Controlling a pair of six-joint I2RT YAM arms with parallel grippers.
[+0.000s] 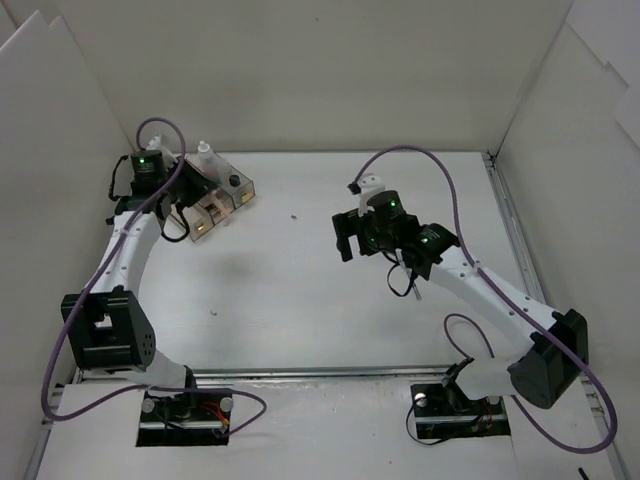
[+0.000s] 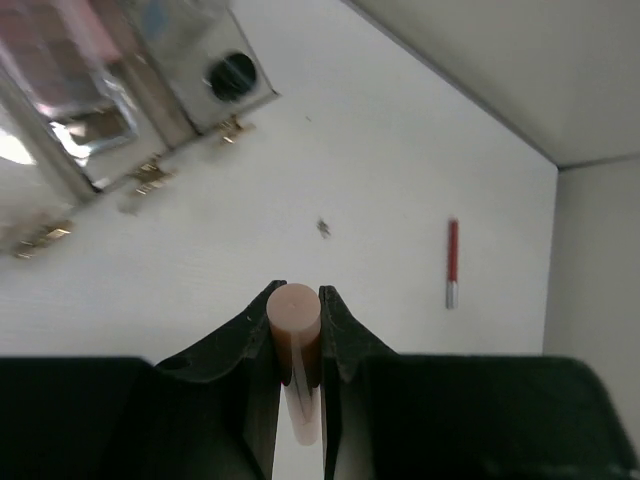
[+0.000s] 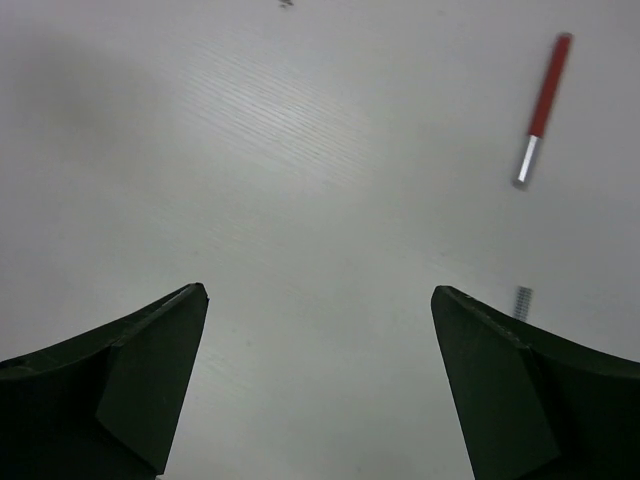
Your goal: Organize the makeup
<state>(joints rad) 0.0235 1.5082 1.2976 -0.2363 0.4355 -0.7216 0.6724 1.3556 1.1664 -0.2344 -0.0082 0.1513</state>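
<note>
Clamping pink pencil, left tool hangs beside box.

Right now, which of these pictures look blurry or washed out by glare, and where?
Left wrist view: the clear box is blurred, with white glare on its plastic; the pink pencil up close is slightly soft. Right wrist view: the red pencil and the table grain are slightly blurred, with a faint shadow upper left. Top view: even light, only soft shadows.
</note>
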